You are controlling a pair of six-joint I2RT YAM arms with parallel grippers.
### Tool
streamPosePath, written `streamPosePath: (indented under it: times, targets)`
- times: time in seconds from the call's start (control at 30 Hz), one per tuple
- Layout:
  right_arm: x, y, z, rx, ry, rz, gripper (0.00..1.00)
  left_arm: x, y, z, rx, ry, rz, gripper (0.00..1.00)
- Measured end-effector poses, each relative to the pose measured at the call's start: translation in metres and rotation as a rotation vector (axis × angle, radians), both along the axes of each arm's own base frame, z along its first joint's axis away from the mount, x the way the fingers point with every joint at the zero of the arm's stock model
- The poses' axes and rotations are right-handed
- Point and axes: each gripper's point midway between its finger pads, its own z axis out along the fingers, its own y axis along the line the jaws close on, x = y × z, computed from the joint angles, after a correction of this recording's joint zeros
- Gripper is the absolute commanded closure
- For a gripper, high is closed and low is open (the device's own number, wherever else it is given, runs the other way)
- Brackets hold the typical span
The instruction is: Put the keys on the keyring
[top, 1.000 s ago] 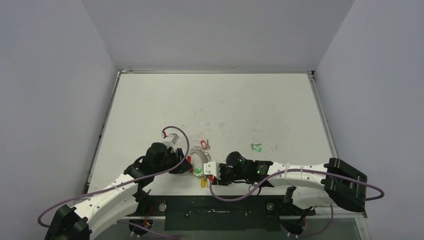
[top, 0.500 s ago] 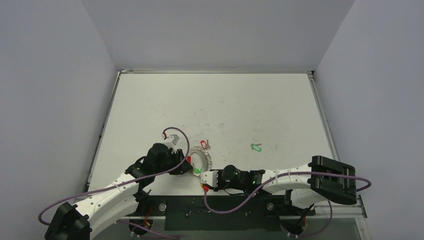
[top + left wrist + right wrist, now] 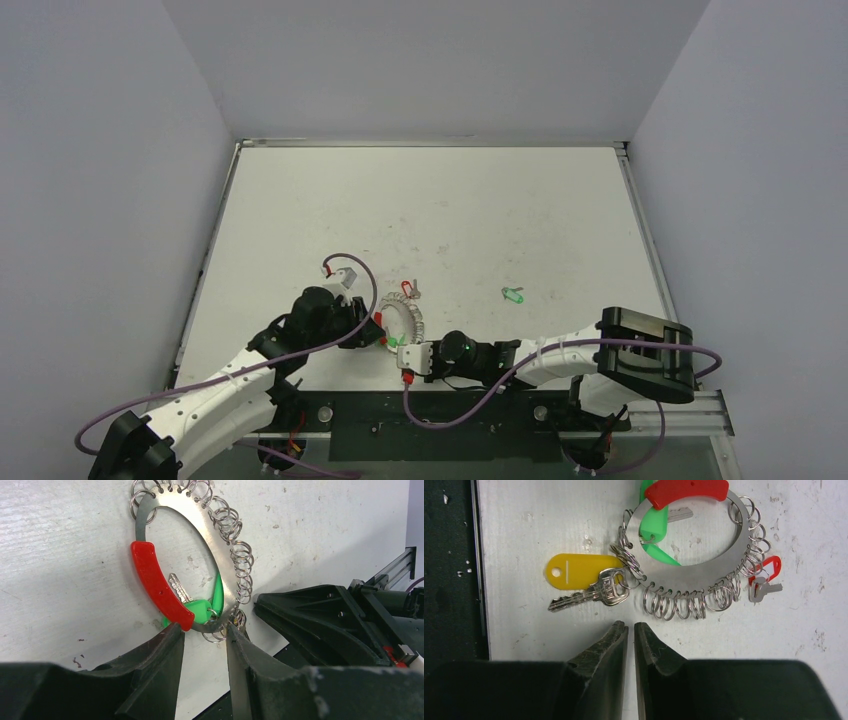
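At keyring, left hand low

Your worktop lies open toward the far edge and corners. Near the near edge, the keyring, left gripper and right gripper crowd together; a green key lies apart rightward.

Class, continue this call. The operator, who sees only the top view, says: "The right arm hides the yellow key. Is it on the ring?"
Observer: Yes. The yellow key hangs from a small loop on the ring.
Operator: Is the right gripper holding anything?
Observer: No. The right gripper is nearly shut, empty, touching nothing.
Operator: And the left?
Observer: The left gripper is part open and empty, near the ring's rim at the end of the red segment.
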Motion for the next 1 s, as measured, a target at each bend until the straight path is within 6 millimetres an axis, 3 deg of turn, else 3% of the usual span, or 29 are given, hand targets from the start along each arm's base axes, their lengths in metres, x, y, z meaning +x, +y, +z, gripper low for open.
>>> streamPosePath:
  times: [0.2,0.5,1.0]
  targets:
    - [-0.004,0.005,-0.001,0.017,0.016,0.025,0.85,0.0,0.001,-0.001,0.004,0.002,0.003,0.65]
    - [0.006,0.019,0.0,0.022,-0.004,-0.008,0.85,0.001,0.002,0.0,0.006,-0.003,0.008,0.66]
    - [0.013,0.011,0.002,-0.002,-0.05,-0.023,0.87,-0.001,0.002,-0.001,0.009,0.002,0.005,0.67]
